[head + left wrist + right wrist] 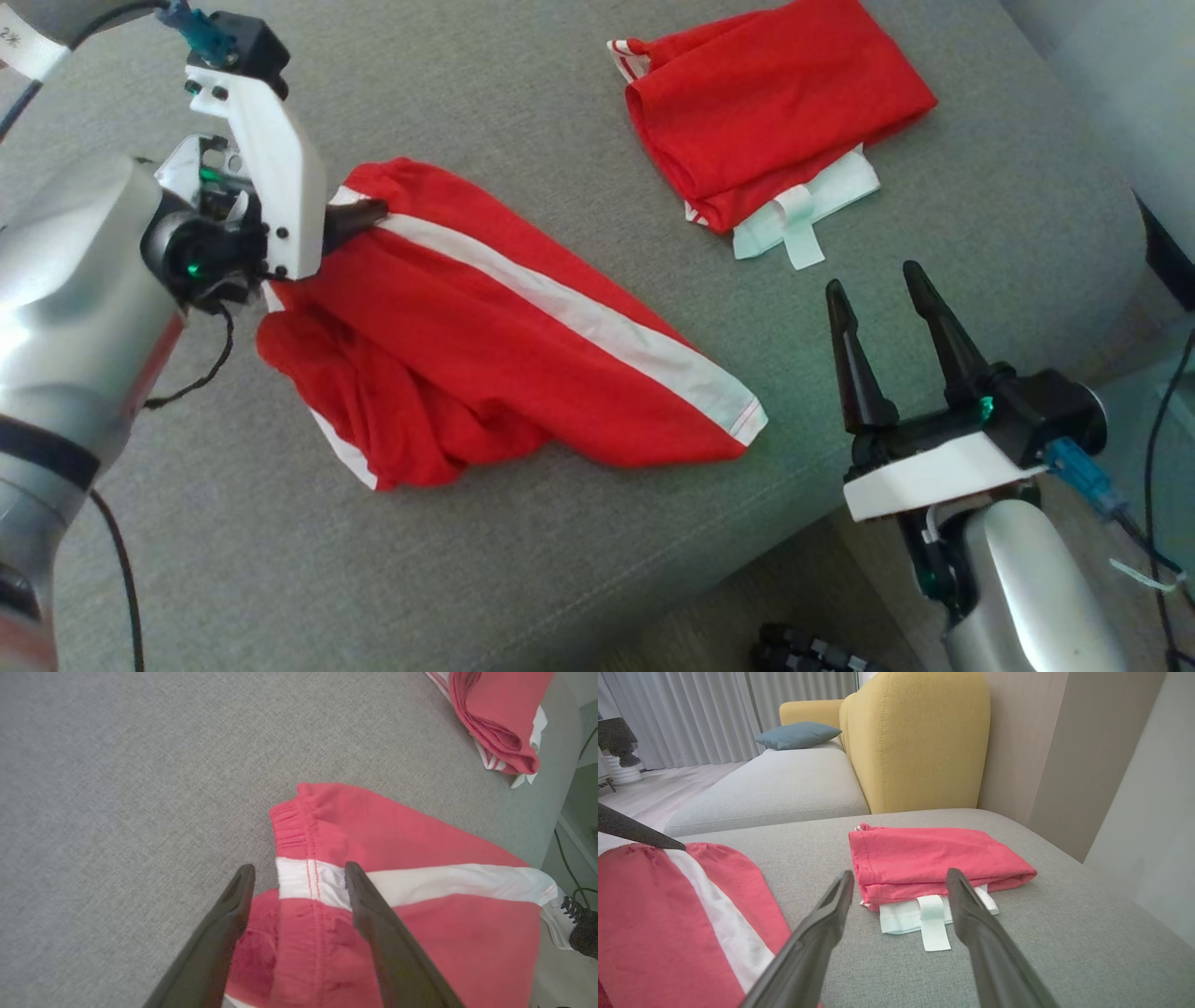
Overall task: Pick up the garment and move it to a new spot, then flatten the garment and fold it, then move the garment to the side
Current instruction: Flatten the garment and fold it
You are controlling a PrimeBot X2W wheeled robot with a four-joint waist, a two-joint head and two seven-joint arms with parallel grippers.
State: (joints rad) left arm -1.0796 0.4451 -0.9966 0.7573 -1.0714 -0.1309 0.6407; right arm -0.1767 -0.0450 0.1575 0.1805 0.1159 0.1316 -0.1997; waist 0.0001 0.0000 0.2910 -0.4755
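Two red garments (504, 373) (775, 103), two spread pincers (299, 868) (873, 277)

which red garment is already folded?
The far red garment, stacked on a white garment. The striped shorts by the left end effector lie crumpled.

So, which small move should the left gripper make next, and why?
Probably lower a little and close the left gripper on the waistband. Its fingers stand open over that elastic edge of the red shorts, where the white stripe crosses, and nothing is held yet. The shorts lie crumpled, and the right gripper is open, apart from the cloth.
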